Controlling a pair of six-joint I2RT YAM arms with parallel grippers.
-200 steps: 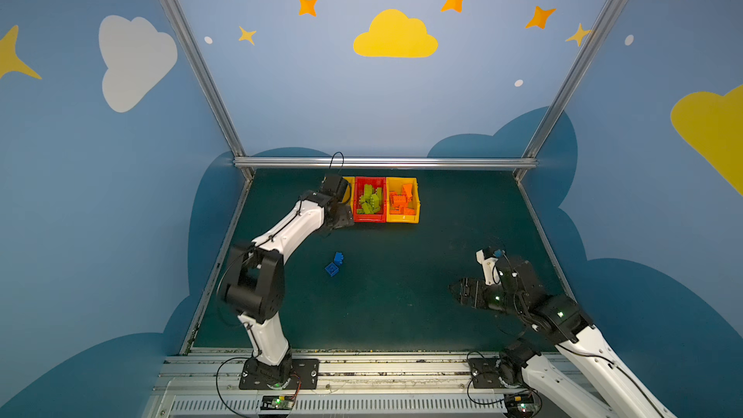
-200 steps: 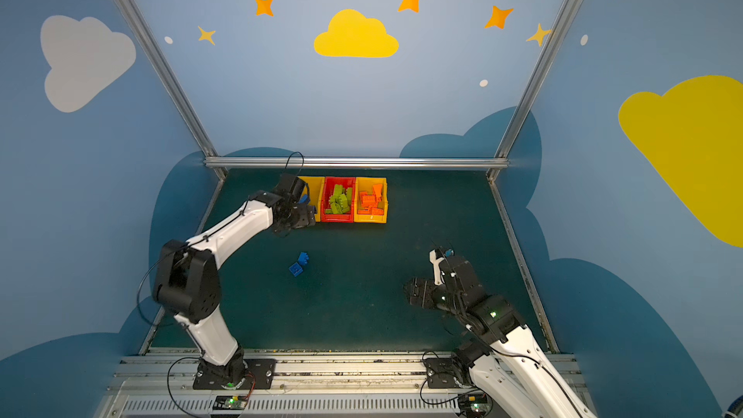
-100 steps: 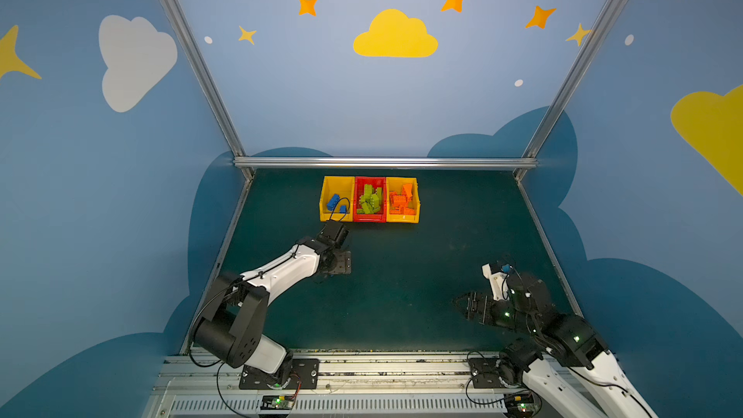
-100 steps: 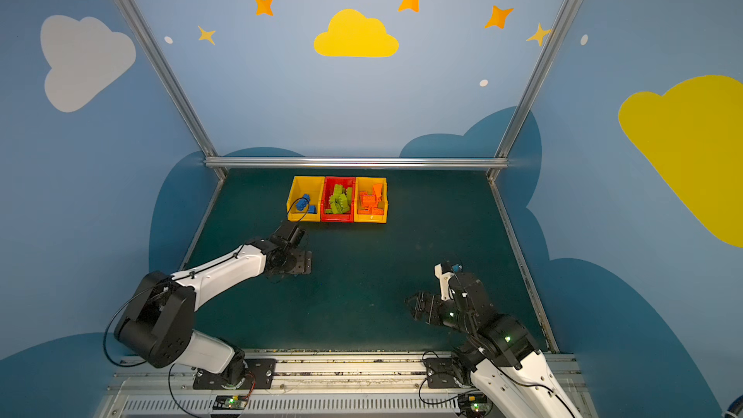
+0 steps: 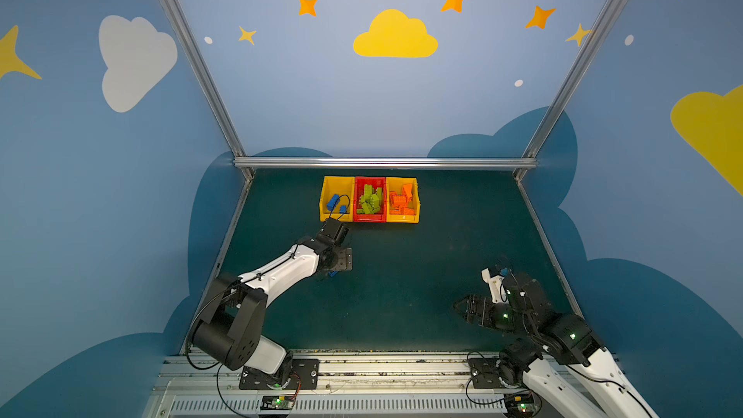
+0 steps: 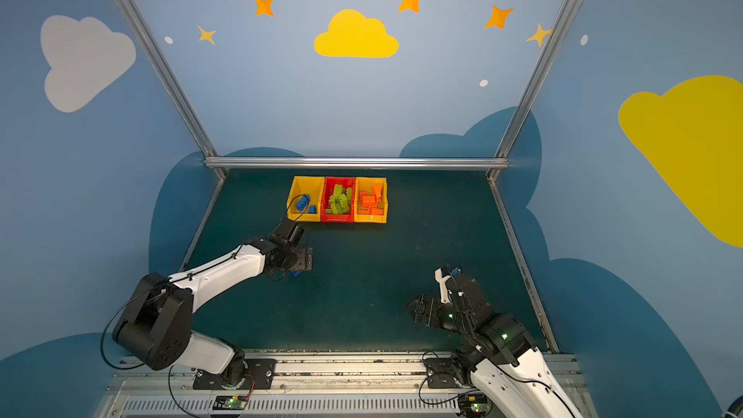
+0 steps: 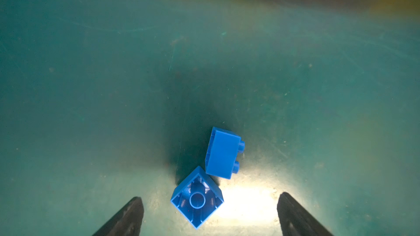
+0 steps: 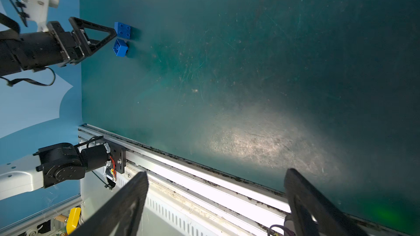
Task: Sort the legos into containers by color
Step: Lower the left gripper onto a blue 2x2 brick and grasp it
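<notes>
Blue plastic: an upturned brick (image 7: pixel 197 198), hollow side up, and a tipped brick (image 7: pixel 221 153), on its side, lie just beside each other on the bench (image 5: pixel 402 295), toward its left edge. The left gripper (image 7: pixel 210 196) stands over them, jaws wide, with the upturned brick between them, ungripped. The right gripper (image 8: pixel 217 172) hangs by the near right corner, jaws wide, empty. Along the far edge, from the left, touching in a row: a yellow bin (image 5: pixel 335 217) with blue bricks (image 5: pixel 333 201), a red bin (image 5: pixel 369 217) with green bricks (image 5: pixel 370 201), and a second yellow bin (image 5: pixel 402 217) with orange bricks (image 5: pixel 400 203).
</notes>
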